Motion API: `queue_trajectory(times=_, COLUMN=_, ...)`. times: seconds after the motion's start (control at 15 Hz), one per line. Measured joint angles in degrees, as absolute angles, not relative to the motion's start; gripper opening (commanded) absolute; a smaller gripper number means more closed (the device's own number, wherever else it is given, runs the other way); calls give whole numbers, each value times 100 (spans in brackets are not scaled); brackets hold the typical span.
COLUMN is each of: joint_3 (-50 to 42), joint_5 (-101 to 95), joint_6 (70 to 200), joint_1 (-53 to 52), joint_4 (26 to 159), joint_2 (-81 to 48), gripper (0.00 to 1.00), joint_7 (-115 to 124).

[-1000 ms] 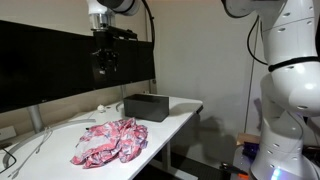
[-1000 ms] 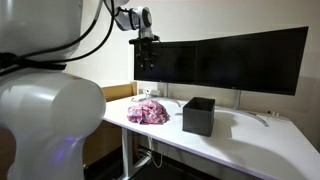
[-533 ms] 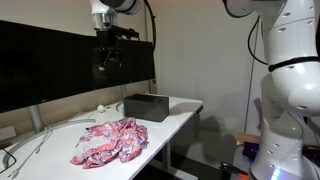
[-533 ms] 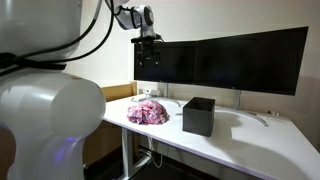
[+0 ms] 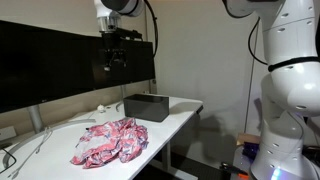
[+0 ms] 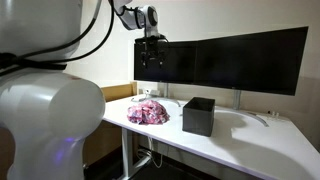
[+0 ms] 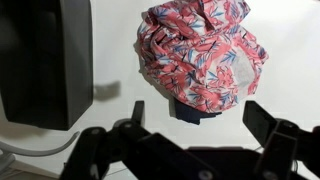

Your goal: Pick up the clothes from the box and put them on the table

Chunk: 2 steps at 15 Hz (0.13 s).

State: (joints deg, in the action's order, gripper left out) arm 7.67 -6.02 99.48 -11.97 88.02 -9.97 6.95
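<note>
Clothes (image 5: 110, 142) lie heaped on the white table (image 5: 186, 114), left of the black box (image 5: 147, 106). Gripper (image 5: 109, 68) hangs high above, jaws wide, empty. A careless descent could drag fabric off the near edge.

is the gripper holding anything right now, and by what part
Nothing is held. The gripper hangs open high above the table, and the clothes lie in a pile on it.

**Camera placement**

Both exterior views stand at mid distance beside the robot's white body (image 6: 40, 120), facing the table (image 5: 185, 112) from different sides. The wrist view looks straight down from above. All three share the clothes (image 7: 203, 55) and the box (image 7: 45, 60).
</note>
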Motion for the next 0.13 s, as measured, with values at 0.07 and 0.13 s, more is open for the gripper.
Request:
queue_trajectory(times=0.07, joint_3=765, joint_5=-602, joint_6=9948, joint_1=-1197, joint_4=8802, joint_2=-997, gripper=100, joint_7=695)
queue_trajectory(times=0.13, joint_3=768, joint_5=-602, joint_6=9948, joint_1=-1198, joint_4=8802, joint_2=-998, gripper=100, joint_7=695)
